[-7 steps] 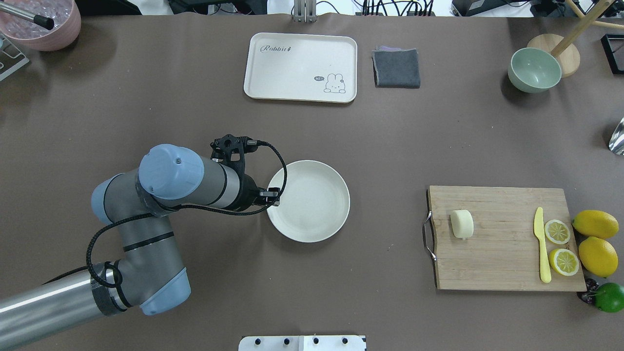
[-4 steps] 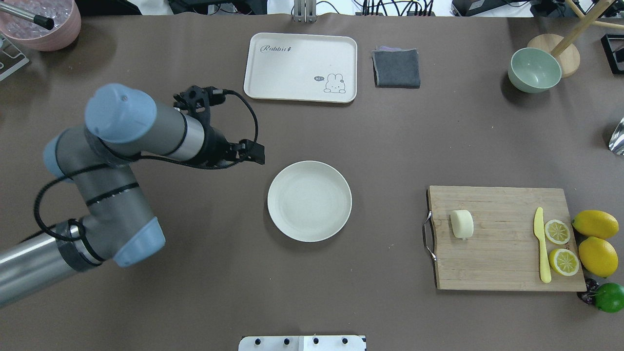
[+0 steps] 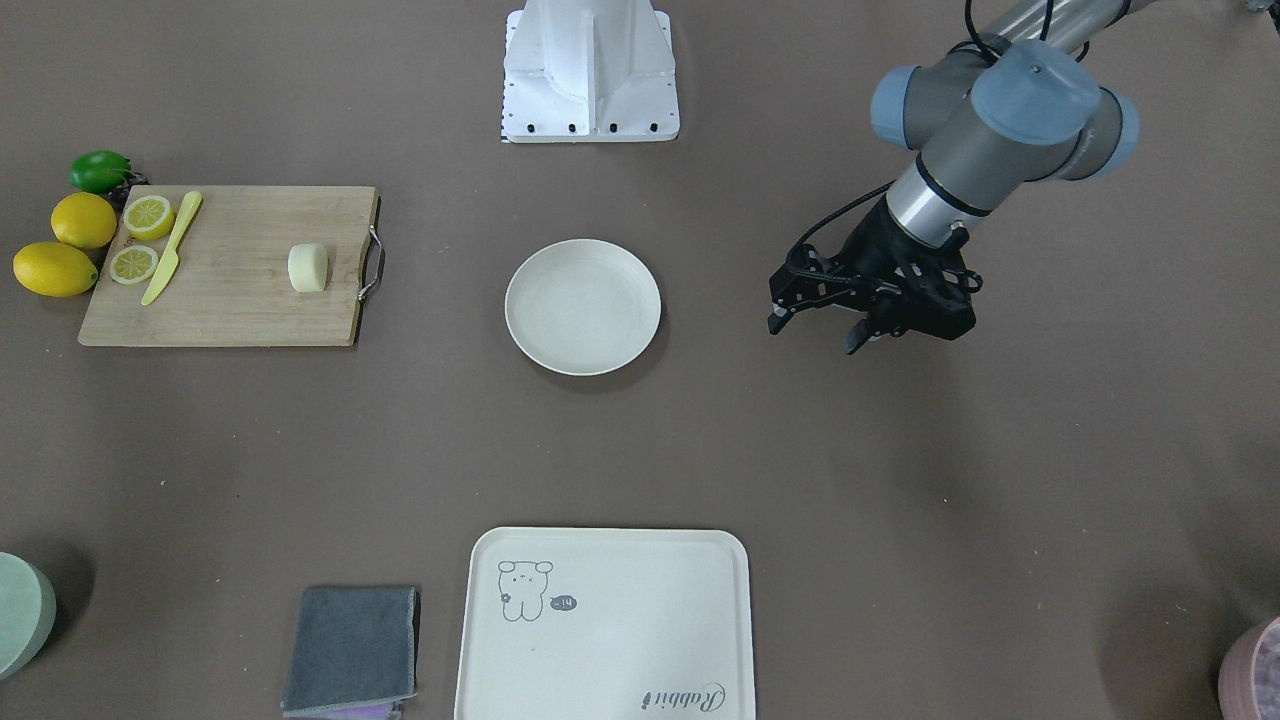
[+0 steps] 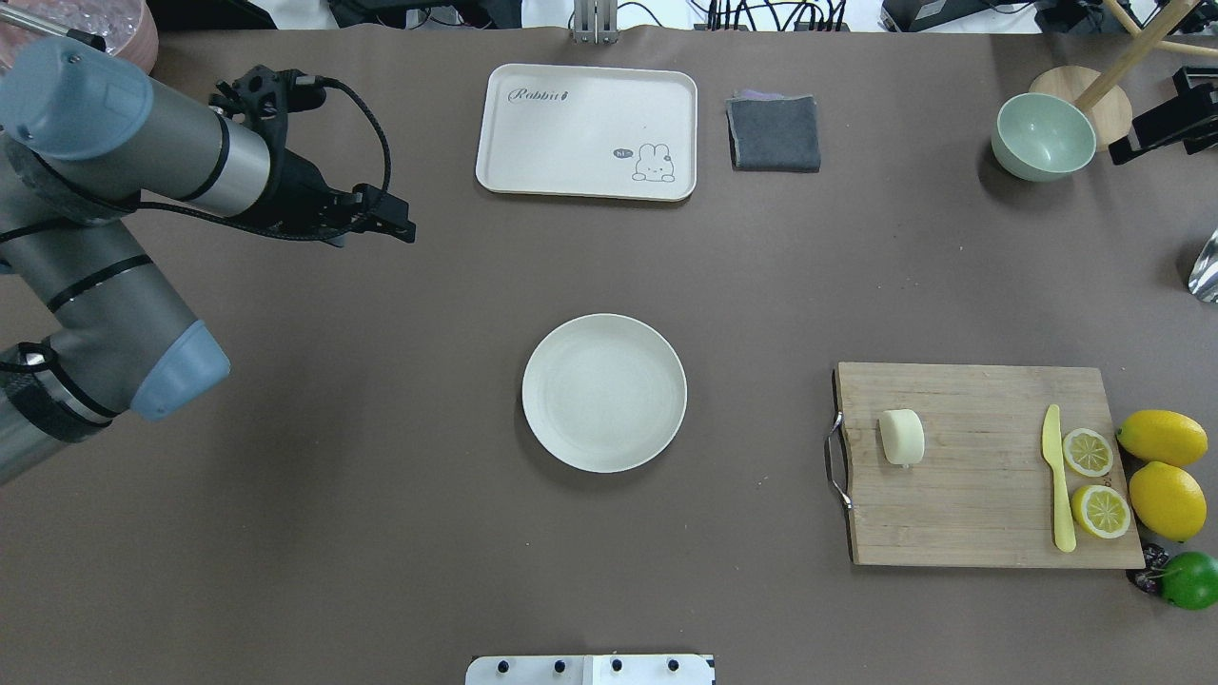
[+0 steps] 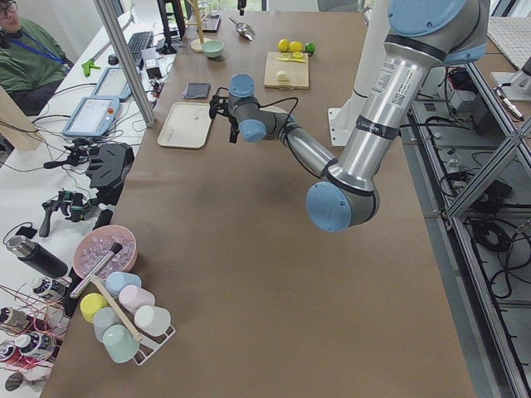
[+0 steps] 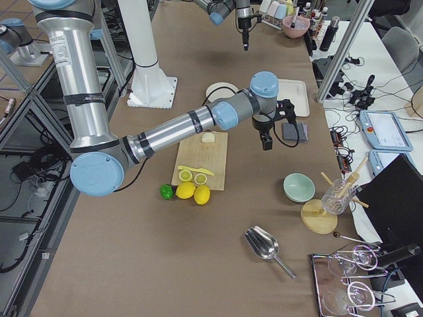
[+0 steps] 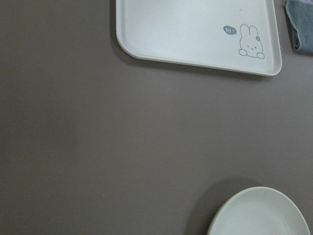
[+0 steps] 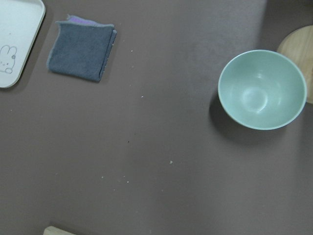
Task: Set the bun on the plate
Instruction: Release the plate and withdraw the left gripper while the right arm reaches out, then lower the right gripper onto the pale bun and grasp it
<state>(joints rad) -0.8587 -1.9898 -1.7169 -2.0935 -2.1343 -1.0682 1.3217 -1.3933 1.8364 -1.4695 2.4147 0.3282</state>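
Observation:
The bun (image 4: 901, 437) (image 3: 308, 268), pale cream and stubby, lies on the left part of a wooden cutting board (image 4: 980, 514), untouched. An empty round off-white plate (image 4: 604, 393) (image 3: 583, 306) sits mid-table; its rim (image 7: 259, 215) shows at the bottom of the left wrist view. My left gripper (image 4: 385, 224) (image 3: 815, 333) hovers well left of and beyond the plate, open, nothing between its fingers. My right gripper (image 4: 1156, 124) (image 6: 266, 140) pokes in at the far right by the green bowl; I cannot tell if it is open or shut.
On the board lie a yellow knife (image 4: 1056, 476) and two lemon halves (image 4: 1088, 452); whole lemons (image 4: 1163, 438) and a lime (image 4: 1189, 580) sit to its right. At the back are a cream tray (image 4: 587, 131), a grey cloth (image 4: 775, 133) and a mint bowl (image 4: 1043, 136).
My left arm has drawn back from the plate's left rim, up and to the far left. The plate stays put. The right gripper has come into view at the far right.

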